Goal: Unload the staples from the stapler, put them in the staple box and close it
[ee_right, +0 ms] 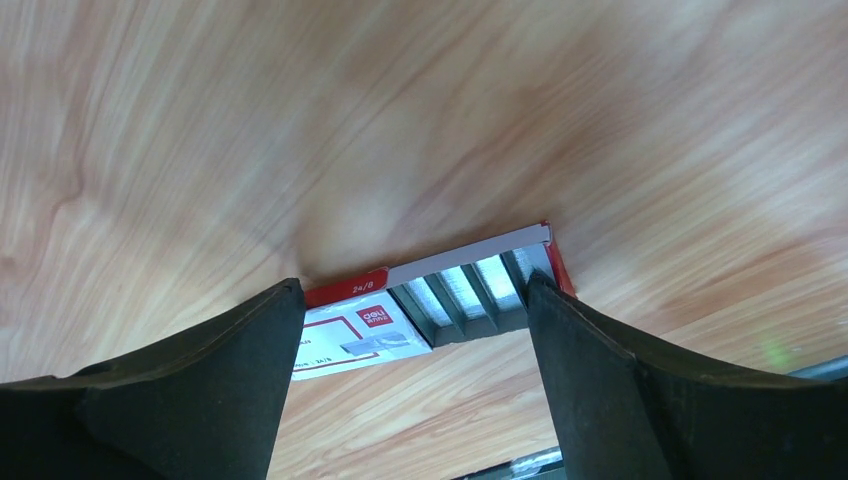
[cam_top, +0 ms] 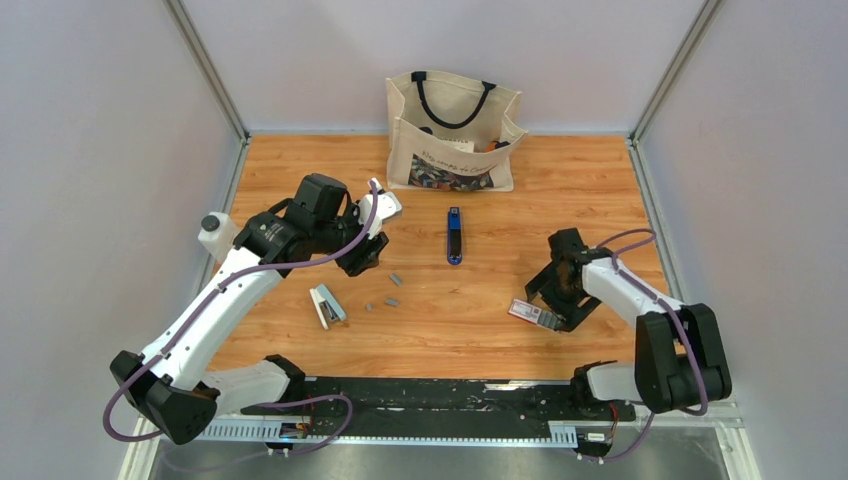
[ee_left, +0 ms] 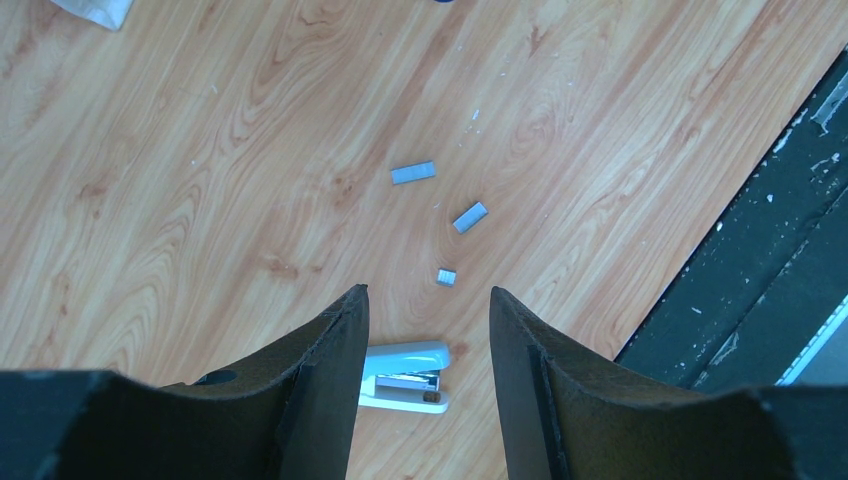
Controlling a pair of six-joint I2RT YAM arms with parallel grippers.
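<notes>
From above, the blue stapler (cam_top: pixel 454 235) lay shut and flat in the middle of the worktop (cam_top: pixel 600 180), in front of a cloth bag (cam_top: pixel 455 130) and well apart from both arms. Short grey staples (cam_top: pixel 396 279) lay loose between it and a pale stapler (cam_top: pixel 326 305) nearer the left arm. The left jaws hung over the wood near those strips. The right jaws were down at a red-and-white box (cam_top: pixel 526 312).

In the left wrist view, the left jaws stood about half apart, held nothing and touched nothing. Three strips and the pale stapler lay below them. The pale stapler looked open with a strip in its channel, though it was too small to be sure.

In the right wrist view, the right jaws stood wide, one either side of the box. Its tray was slid partly out and showed rows of staples. The jaws held the box end to end, and it moved with them just over the wood.

The step in hand seemed to be moving that box. To do it well, the jaws should press lightly so the card does not buckle, and keep the box level so nothing spills. The blue stapler would probably need one arm to pin its base while the other opened it.
</notes>
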